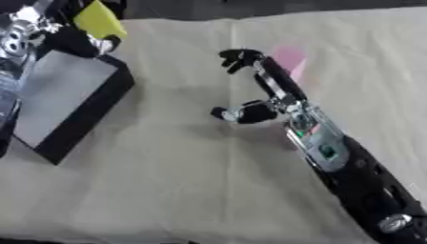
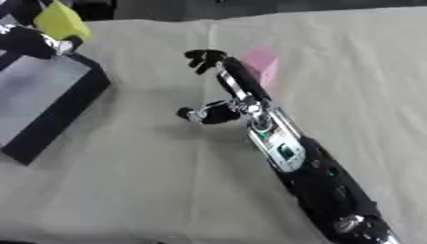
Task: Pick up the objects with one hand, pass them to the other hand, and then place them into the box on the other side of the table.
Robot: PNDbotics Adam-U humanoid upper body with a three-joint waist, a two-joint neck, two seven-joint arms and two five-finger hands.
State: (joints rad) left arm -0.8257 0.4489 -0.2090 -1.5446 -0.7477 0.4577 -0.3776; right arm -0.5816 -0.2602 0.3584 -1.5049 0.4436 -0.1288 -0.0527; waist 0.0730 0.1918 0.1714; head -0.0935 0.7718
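A yellow object (image 1: 100,20) is held at the top left, over the far corner of the box, with my left hand (image 1: 79,42) shut on it. The box (image 1: 87,116) is black with a grey inside and lies at the left. My right hand (image 1: 279,88) reaches in from the lower right to the middle of the table. It is open, its fingers (image 1: 240,59) and thumb spread wide apart, and it holds nothing. A pink object (image 2: 260,62) lies on the cloth right beside that hand, on its far right side, partly hidden by it.
A beige cloth (image 1: 183,181) covers the table. The table's dark far edge runs along the top of the view. My right forearm (image 1: 350,162) crosses the lower right of the table.
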